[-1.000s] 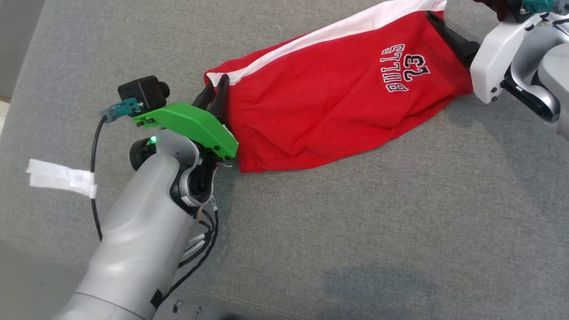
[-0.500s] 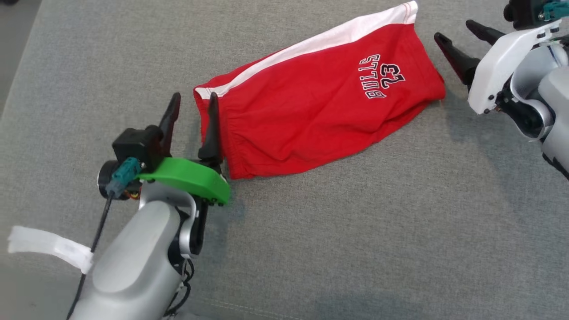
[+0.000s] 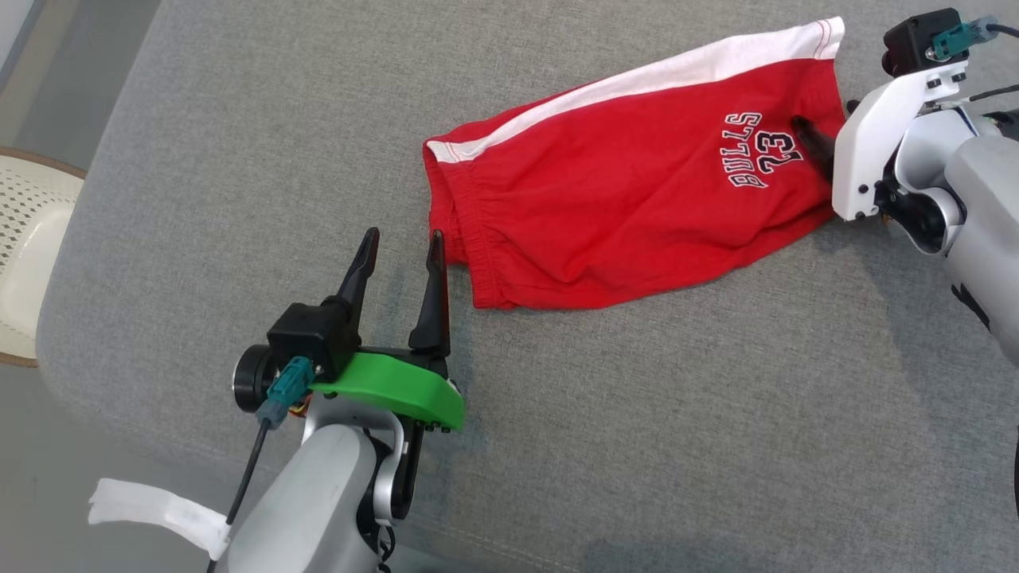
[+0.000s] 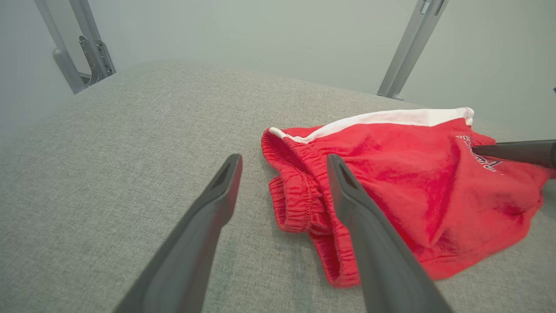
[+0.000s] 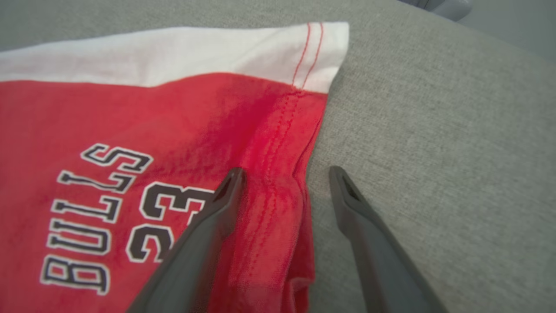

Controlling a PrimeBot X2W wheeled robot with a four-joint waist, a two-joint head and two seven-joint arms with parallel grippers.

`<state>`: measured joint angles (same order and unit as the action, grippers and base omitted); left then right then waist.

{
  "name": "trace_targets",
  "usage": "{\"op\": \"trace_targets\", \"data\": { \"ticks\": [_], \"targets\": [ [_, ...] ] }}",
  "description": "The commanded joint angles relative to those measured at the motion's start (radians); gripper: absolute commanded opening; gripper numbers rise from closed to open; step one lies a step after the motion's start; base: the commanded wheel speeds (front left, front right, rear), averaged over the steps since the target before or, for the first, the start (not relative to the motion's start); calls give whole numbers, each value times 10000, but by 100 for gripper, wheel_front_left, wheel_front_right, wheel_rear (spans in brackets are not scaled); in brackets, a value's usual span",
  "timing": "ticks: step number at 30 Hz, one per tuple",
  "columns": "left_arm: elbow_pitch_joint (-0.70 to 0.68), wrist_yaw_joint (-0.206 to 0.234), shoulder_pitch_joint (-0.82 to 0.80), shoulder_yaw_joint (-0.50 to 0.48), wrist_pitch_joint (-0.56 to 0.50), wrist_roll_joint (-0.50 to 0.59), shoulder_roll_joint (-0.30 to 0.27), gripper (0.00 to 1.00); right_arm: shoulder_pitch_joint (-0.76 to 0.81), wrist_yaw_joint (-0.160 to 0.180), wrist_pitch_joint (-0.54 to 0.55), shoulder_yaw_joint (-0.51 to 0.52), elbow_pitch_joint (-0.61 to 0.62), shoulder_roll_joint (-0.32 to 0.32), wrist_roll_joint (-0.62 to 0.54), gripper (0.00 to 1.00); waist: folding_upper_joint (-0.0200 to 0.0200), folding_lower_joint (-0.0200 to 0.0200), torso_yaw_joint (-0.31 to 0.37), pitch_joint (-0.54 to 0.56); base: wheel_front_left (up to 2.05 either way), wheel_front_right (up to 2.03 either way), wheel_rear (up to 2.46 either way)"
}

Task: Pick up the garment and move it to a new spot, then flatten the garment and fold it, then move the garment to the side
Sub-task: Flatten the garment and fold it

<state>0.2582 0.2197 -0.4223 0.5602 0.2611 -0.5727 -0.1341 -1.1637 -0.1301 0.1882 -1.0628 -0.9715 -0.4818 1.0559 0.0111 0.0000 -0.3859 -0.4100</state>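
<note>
With the red shorts (image 3: 637,191) lying folded on the grey cushion (image 3: 637,414), my left gripper (image 3: 404,235) spread beside the waistband (image 4: 299,204) and my right gripper (image 5: 286,170) spread astride the hem (image 5: 282,130), I judge folding done, so next I pinch only the hem end with my right gripper.

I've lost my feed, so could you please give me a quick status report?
Left gripper open, beside waistband. Right gripper open, straddling leg hem. Red shorts lying on grey cushion, unheld.
</note>
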Motion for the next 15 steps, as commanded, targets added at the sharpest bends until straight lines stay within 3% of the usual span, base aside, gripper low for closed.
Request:
{"op": "trace_targets", "data": {
  "ticks": [1,2,3,7,10,15],
  "targets": [
    [-12,-209,192,-92,46,232,129,100,410,-19,513,-165,-181,252,96,96,-111,0,-64,95,0,0,0],
    [20,-298,289,-175,47,312,192,100,470,-19,678,-263,-210,296,8,40,-111,0,-52,131,0,0,0],
    [76,-383,373,-250,45,421,227,100,562,-21,831,-312,-206,322,4,0,-111,0,-22,173,0,0,0],
    [206,-647,691,-529,46,750,393,100,799,-4,916,28,-235,477,440,0,-111,0,371,394,0,0,0],
    [250,-805,1019,-838,45,1058,299,100,988,-2,774,435,-96,717,939,0,-111,0,949,672,0,0,0],
    [92,-1139,1612,-1040,45,1756,56,100,1602,13,620,837,277,587,1581,0,-111,0,2000,1213,0,0,0]
  ]
}}
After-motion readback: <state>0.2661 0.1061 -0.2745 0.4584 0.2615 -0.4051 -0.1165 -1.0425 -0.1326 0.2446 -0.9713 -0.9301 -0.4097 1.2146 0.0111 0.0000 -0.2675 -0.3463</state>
